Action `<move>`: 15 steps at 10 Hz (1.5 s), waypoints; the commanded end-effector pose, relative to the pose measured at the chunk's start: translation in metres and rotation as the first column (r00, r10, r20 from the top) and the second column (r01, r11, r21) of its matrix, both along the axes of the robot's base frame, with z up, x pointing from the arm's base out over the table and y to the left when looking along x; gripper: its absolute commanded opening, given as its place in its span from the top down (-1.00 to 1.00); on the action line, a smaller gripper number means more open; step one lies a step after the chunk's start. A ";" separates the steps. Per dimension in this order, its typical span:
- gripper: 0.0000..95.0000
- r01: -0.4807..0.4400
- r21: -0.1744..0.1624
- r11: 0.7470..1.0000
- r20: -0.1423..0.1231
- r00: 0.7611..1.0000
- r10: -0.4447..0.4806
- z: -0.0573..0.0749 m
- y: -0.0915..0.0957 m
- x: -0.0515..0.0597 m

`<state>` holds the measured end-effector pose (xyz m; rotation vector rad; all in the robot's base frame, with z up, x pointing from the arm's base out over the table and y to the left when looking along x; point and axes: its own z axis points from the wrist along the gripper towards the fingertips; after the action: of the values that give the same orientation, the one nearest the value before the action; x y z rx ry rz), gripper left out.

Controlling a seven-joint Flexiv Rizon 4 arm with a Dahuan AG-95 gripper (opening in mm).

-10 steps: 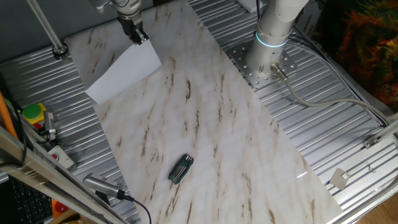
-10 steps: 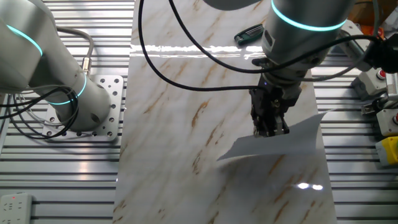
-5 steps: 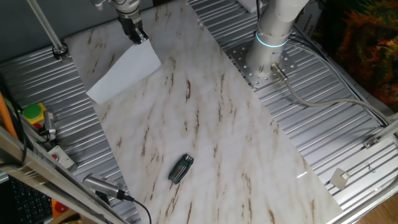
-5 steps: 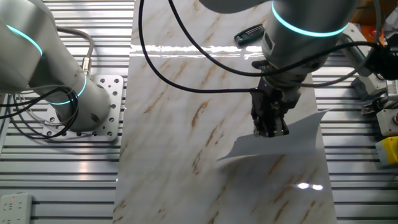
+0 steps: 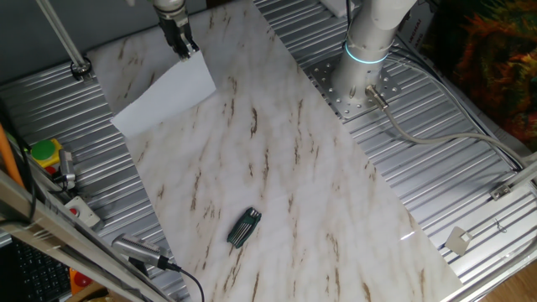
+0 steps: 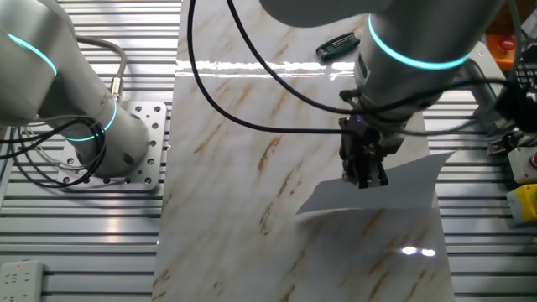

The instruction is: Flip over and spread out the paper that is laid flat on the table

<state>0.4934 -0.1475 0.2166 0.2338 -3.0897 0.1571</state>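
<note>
The white paper hangs by one corner, lifted off the marble table at its far left end. My gripper is shut on that top corner. In the other fixed view the gripper pinches the sheet's near edge and the paper slopes down to the table, with its right corner raised.
A small black ribbed object lies on the table near the front; it also shows in the other view. The arm's base stands on the ribbed metal to the right. A yellow and red button box sits at the left.
My gripper has turned slightly and kept the held corner where it was. The paper's free left corner has swung outward over the table's left edge.
</note>
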 end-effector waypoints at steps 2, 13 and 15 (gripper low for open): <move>1.00 0.019 0.027 0.999 0.008 1.000 -0.019 0.000 0.003 0.000; 1.00 0.045 0.044 0.998 0.030 0.998 -0.047 -0.007 0.012 0.001; 1.00 0.044 0.037 0.998 0.027 0.999 -0.045 -0.008 0.013 0.001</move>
<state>0.4943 -0.1348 0.2088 0.1645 -3.1225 0.1040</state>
